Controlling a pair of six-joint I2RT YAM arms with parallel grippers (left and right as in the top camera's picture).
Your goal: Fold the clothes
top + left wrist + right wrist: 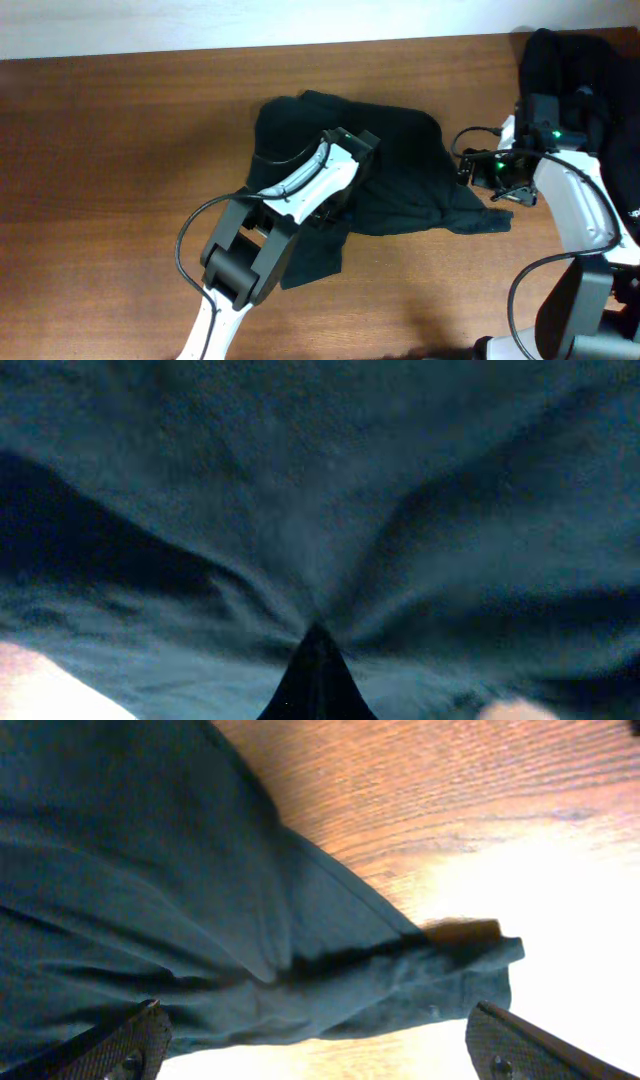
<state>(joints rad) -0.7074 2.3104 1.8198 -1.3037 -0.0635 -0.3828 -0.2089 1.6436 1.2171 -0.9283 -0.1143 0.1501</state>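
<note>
T-shirt (400,170): crumpled mid-table (120,150) | left fingers (318,670): closed, pinching its fabric mid-body | right fingers (110,1045): spread wide over its hemmed edge, holding nothing | risk: lifting from a mid-body pinch would likely bunch it further; right could grab two layers

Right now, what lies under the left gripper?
The black garment, spread on the table; its folds gather at the shut left gripper. Whatever lies beneath the cloth is covered.

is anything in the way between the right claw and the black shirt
Nothing visible. The open right claw hangs directly over the black shirt, at its sleeve end, with only bare table beside it.
</note>
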